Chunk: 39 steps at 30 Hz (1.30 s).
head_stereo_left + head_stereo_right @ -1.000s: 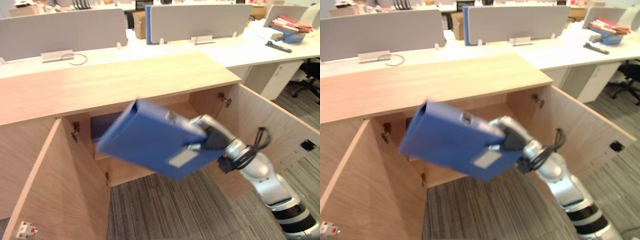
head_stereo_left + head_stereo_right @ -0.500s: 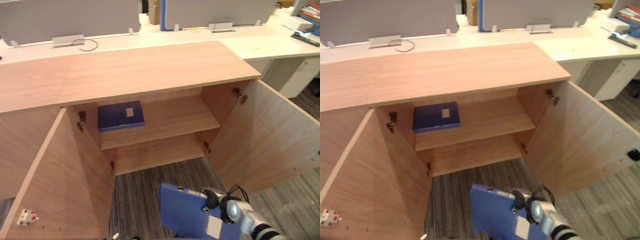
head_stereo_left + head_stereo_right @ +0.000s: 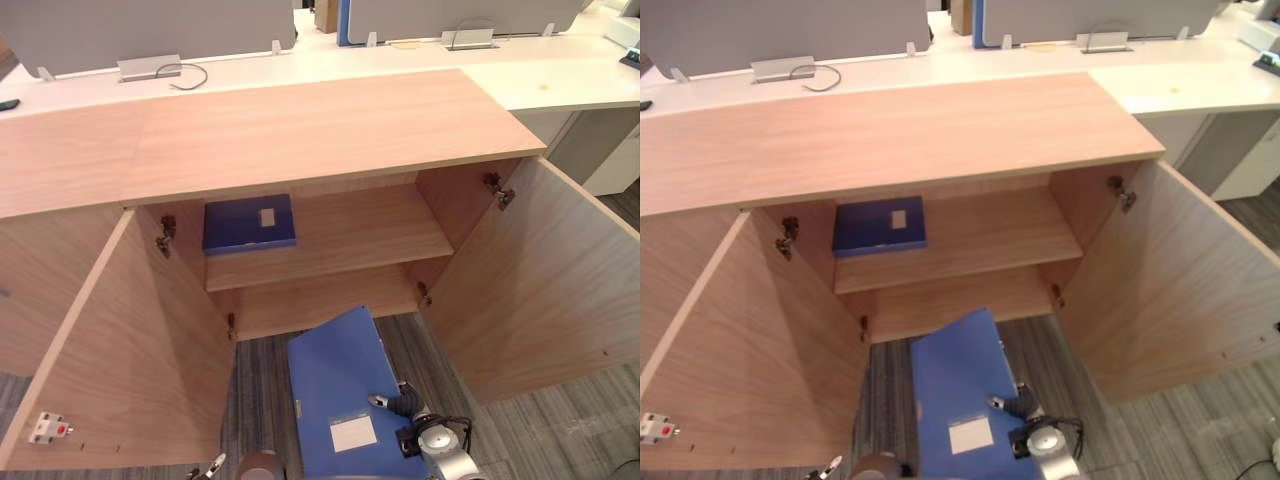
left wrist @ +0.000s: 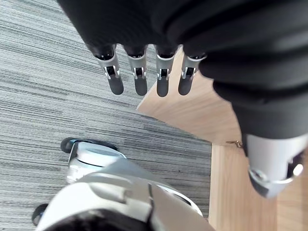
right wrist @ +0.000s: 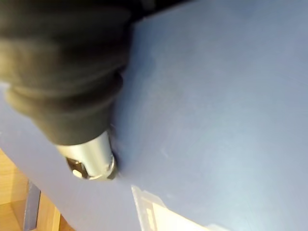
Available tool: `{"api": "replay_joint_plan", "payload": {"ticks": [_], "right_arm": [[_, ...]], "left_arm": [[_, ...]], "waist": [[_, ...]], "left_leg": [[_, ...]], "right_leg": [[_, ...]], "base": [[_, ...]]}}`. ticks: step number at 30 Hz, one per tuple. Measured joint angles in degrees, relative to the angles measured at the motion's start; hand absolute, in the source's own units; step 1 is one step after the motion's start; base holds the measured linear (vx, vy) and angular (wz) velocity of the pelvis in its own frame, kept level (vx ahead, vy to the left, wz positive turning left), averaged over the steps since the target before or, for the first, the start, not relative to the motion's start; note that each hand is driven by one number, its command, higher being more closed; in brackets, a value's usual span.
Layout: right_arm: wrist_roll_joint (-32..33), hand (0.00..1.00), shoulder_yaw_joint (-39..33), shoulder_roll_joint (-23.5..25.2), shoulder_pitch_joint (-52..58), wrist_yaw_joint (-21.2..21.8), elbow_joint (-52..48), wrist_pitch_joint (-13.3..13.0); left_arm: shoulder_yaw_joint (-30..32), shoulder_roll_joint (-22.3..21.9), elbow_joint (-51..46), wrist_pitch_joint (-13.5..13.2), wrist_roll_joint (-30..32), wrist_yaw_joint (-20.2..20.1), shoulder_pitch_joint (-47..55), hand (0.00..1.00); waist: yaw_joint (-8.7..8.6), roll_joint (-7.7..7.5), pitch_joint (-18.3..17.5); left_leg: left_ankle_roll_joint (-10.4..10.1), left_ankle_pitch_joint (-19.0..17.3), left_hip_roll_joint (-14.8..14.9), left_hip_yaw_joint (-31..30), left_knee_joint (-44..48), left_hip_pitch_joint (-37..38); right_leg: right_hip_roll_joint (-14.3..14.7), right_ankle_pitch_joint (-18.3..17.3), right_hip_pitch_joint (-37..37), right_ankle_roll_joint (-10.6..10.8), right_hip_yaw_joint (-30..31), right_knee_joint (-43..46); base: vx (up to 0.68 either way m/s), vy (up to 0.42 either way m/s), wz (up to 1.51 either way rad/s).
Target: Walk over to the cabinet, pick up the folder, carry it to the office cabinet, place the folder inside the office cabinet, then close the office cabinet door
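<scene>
A large blue folder (image 3: 335,395) with a white label hangs low over the carpet in front of the open wooden office cabinet (image 3: 300,140). Its far end points at the lower compartment (image 3: 320,300). My right hand (image 3: 398,405) is shut on its near right edge; in the right wrist view the thumb (image 5: 90,162) presses on the blue cover (image 5: 216,110), and the fingers are hidden beneath. My left hand (image 4: 139,79) hangs open over the floor, its fingers straight, beside a wooden panel.
A second blue folder (image 3: 249,223) lies flat at the left of the upper shelf (image 3: 350,235). Both doors stand wide open, the left door (image 3: 110,350) and the right door (image 3: 545,280). White desks with grey partitions (image 3: 150,35) run behind the cabinet.
The view has shifted closer and lower over the cabinet. My right hand brought the folder down from in front of the opening to low over the floor, then turned its far end toward the lower compartment.
</scene>
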Motion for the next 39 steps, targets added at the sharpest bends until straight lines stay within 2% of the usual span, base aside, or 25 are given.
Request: {"api": "replay_joint_plan", "payload": {"ticks": [3, 6, 7, 8, 9, 10, 11, 13, 16, 20, 22, 24, 25, 26, 27, 28, 29, 31, 32, 34, 35, 36, 37, 38, 39], "right_arm": [[-0.1, 1.0, -1.6, -0.5, 0.0, 0.0, -0.4, 0.8], [-0.2, 1.0, -2.0, -1.3, 0.0, -0.5, -0.9, 1.3], [-0.2, 1.0, -1.9, -1.8, 0.0, -0.5, -1.5, 1.4], [-0.2, 1.0, -1.8, -2.0, -0.1, -0.5, -1.8, 1.4], [-0.2, 1.0, -1.5, -1.8, -0.1, -0.5, -2.0, 1.6], [-0.3, 1.0, -0.9, -0.6, -0.2, -0.5, -2.7, 1.6], [-0.3, 1.0, -0.6, 0.2, -0.8, 0.0, -3.1, 1.6], [-0.5, 1.0, 1.3, 0.8, -2.5, 0.6, -3.1, 1.6], [-0.5, 1.0, 1.3, 2.2, -4.6, 1.3, -3.0, 1.5], [-2.1, 1.0, 0.8, 1.2, -5.9, 1.3, 0.6, 1.7], [-2.8, 1.0, 0.8, 0.2, -6.0, 1.3, 2.4, 2.1], [-3.0, 1.0, 0.3, -0.7, -5.8, 1.3, 3.4, 2.9], [-2.9, 1.0, 0.0, -1.5, -5.3, 1.2, 3.4, 3.1], [-2.9, 1.0, -1.1, -2.2, -4.4, 1.1, 3.0, 3.2], [-2.8, 1.0, -1.8, -2.1, -4.0, 1.1, 3.0, 3.3], [-2.4, 1.0, -2.5, -1.7, -2.9, 0.6, 1.8, 3.4], [-2.3, 1.0, -2.5, -1.3, -1.9, 0.3, 0.1, 3.4], [-2.1, 1.0, -2.6, -0.5, -1.9, 0.1, -2.0, 3.4], [-1.7, 1.0, -3.2, 0.0, -2.2, 0.1, -3.3, 3.3], [-0.7, 1.0, -4.2, 0.1, -2.2, 0.1, -4.4, 3.2], [-0.1, 1.0, -4.5, -0.1, -2.2, 0.0, -5.3, 3.3], [-0.1, 1.0, -4.5, -0.1, -2.1, 0.0, -5.6, 3.3], [-0.1, 1.0, -4.5, 0.2, -1.6, 0.0, -7.1, 3.3], [-0.1, 1.0, -4.4, 0.4, -1.2, 0.0, -7.8, 3.2], [-0.1, 1.0, -4.4, 0.0, 0.4, 0.0, -9.1, 3.2]], "left_arm": [[-0.2, -0.3, 0.0, 0.1, 0.5, 0.1, 1.4, 0.0], [0.4, -0.8, 0.0, 0.1, 1.6, 0.3, 2.9, 0.0], [0.9, -1.3, 0.0, 0.1, 2.1, 0.3, 2.9, 0.0], [1.3, -1.8, 0.1, 0.1, 2.3, 0.4, 2.8, 0.0], [1.8, -2.2, 0.1, 0.1, 2.6, 0.4, 2.8, 0.0], [2.3, -1.6, -0.1, 0.1, 2.6, 0.6, 2.0, 0.0], [2.6, -1.5, -0.2, 0.1, 2.7, 0.8, 1.1, 0.0], [3.9, -2.3, -0.6, 0.1, 2.8, 0.9, 0.9, 0.0], [4.4, -2.7, -0.5, 0.0, 3.0, 0.9, 0.5, 0.0], [4.1, -2.5, 0.3, 0.0, 3.0, 1.0, 0.4, 0.0], [3.1, -2.5, 0.7, 0.0, 2.9, 1.3, 0.6, 0.0], [1.6, -2.7, 0.7, 0.0, 2.8, 0.8, 1.2, 0.0], [0.9, -3.4, 0.8, 0.0, 2.9, 1.0, 1.5, 0.0], [-0.3, -3.6, 1.5, 0.1, 3.3, 1.1, 2.0, 0.0], [-1.0, -3.5, 1.5, 0.1, 3.2, 0.7, 2.4, 0.0], [-2.0, -2.9, 1.4, 0.1, 3.3, -0.4, 3.0, 0.0], [-2.8, -2.3, 1.4, 0.1, 3.4, -1.6, 3.5, 0.0], [-2.8, -2.2, 1.1, 0.5, 4.4, -2.1, 3.5, 0.0], [-2.5, -2.3, 1.0, 0.5, 4.5, -2.0, 3.2, 0.0], [-2.0, -2.5, 0.8, 0.4, 4.5, -0.5, 2.8, 0.0], [-1.5, -2.6, 0.6, 0.3, 4.7, 0.5, 2.8, 0.0], [-1.5, -2.6, 0.6, 0.3, 4.8, 0.6, 2.8, 0.0], [-1.0, -2.2, 0.6, 0.3, 5.4, 1.0, 2.9, 0.0], [-0.4, -1.7, 0.9, 0.3, 5.6, 1.1, 2.8, 0.0], [0.3, -2.6, 1.2, 0.5, 5.8, 1.3, 3.3, 0.0]], "waist": [[1.31, -0.03, 0.2], [1.93, 0.19, 0.3], [2.48, 1.01, 0.5], [2.73, 2.06, 0.5], [2.95, 2.08, 0.4], [2.98, 0.8, 0.9], [3.53, 0.25, 1.3], [3.76, 0.6, 1.6], [3.6, 1.37, 1.0], [3.68, 1.48, -0.3], [4.08, 2.04, -0.9], [4.13, 3.64, -2.2], [4.07, 5.01, -3.1], [3.49, 6.41, -4.0], [2.72, 6.59, -4.1], [1.39, 6.43, -4.0], [0.15, 5.88, -3.9], [-0.52, 6.22, -3.7], [-0.7, 6.23, -2.7], [-0.83, 6.35, -1.3], [-0.83, 6.06, 0.0], [-0.83, 5.9, 0.2], [-0.78, 4.21, 0.8], [-0.85, 3.57, 1.5], [-0.84, 4.57, 0.8]], "left_leg": [[0.3, 0.9, -0.2, 0.5, -7.0, -2.1], [0.2, 6.0, -0.9, 0.1, -18.4, -2.3], [-0.5, 8.1, -0.6, -0.6, -22.9, -1.6], [-0.6, 12.8, -0.3, -0.6, -24.2, -0.9], [1.0, 16.8, -0.5, 0.0, -24.4, -0.7], [2.6, 15.6, -2.1, 0.8, -23.3, -1.0], [3.7, 14.6, -2.8, 2.0, -21.5, -1.1], [5.1, 11.8, -3.4, 3.6, -18.2, -0.9], [5.2, 9.6, -3.3, 3.9, -16.2, -0.9], [5.3, 9.7, -5.5, 4.2, -19.3, -0.6], [5.4, 9.8, -7.6, 5.2, -22.4, 0.7], [5.6, 9.7, -9.7, 5.0, -25.7, 3.0], [6.3, 9.3, -11.1, 3.4, -27.4, 4.6], [7.1, 9.4, -12.0, 2.6, -27.9, 6.4], [7.7, 9.0, -12.7, 2.2, -28.0, 7.4], [9.1, 8.5, -14.2, 1.1, -27.9, 9.7], [10.2, 8.0, -15.0, 0.0, -27.7, 11.1], [10.7, 7.9, -14.7, -1.4, -27.7, 12.4], [11.0, 7.9, -14.1, -2.0, -27.4, 13.3], [10.7, 7.1, -12.7, -3.5, -26.0, 14.5], [9.5, 5.7, -11.3, -4.3, -23.9, 15.1], [9.1, 5.3, -11.0, -4.4, -23.3, 15.2], [7.8, 3.3, -11.1, -4.5, -20.6, 15.1], [7.2, 2.1, -11.1, -4.8, -19.2, 15.1], [5.8, 0.7, -9.2, -5.7, -17.4, 15.0]], "right_leg": [[-0.9, -1.2, 0.6, 0.8, 0.5, 0.8], [-2.3, -3.8, 0.9, 2.8, 1.8, 3.1], [-2.5, -4.8, 0.9, 4.2, 2.7, 4.1], [-2.7, -5.4, 1.1, 5.5, 3.1, 4.9], [-3.1, -6.1, 1.1, 6.5, 3.0, 5.2], [-4.6, -6.4, 1.6, 6.9, 2.8, 5.4], [-5.9, -6.3, 1.7, 6.9, 2.7, 5.8], [-7.0, -5.9, 2.1, 7.3, 2.8, 5.7], [-7.4, -3.6, 2.6, 9.6, 2.9, 4.8], [-9.6, -3.0, 1.1, 10.6, 3.2, 4.1], [-11.5, -2.9, 0.3, 10.9, 3.8, 4.3], [-13.2, -3.4, -1.7, 11.7, 4.8, 8.3], [-14.4, -4.3, -4.5, 12.5, 6.0, 14.6], [-15.8, -5.3, -8.0, 11.7, 6.1, 24.1], [-16.9, -6.0, -9.9, 10.3, 5.8, 30.1], [-19.7, -5.8, -13.6, 5.6, 5.6, 41.7], [-21.3, -5.4, -15.8, 3.6, 5.2, 49.0], [-21.5, -7.5, -18.7, 3.5, 2.1, 52.8], [-20.2, -10.5, -19.8, 4.2, -0.2, 52.0], [-16.8, -13.0, -19.4, 5.0, -1.7, 46.8], [-14.3, -13.1, -19.4, 5.2, -1.8, 41.4], [-14.0, -13.0, -19.3, 5.4, -1.8, 39.9], [-13.6, -11.0, -18.5, 5.3, -1.6, 33.0], [-13.4, -9.0, -18.1, 5.5, -1.0, 32.3], [-11.8, -9.6, -16.6, 5.0, -2.5, 31.4]], "base": [[0.05, 0.128, -0.19], [0.14, 0.216, -0.23], [0.17, 0.215, -0.24], [0.25, 0.288, -0.24], [0.29, 0.277, -0.1], [0.37, 0.289, -0.09], [0.35, 0.23, -0.15], [0.25, 0.167, -0.36], [0.11, 0.069, -0.22], [0.08, 0.065, -0.1], [0.09, 0.125, -0.33], [0.1, 0.177, -0.44], [0.16, 0.284, -0.36], [0.17, 0.292, -0.19], [0.14, 0.231, 0.24], [0.15, 0.172, 0.59], [0.15, 0.133, 0.63], [0.16, -0.002, 0.41], [0.16, -0.09, 0.25], [0.13, -0.21, 0.34], [0.09, -0.22, 0.34], [0.08, -0.29, 0.2], [0.04, -0.224, 0.09], [0.04, -0.291, 0.11], [0.03, -0.234, 0.1]]}}
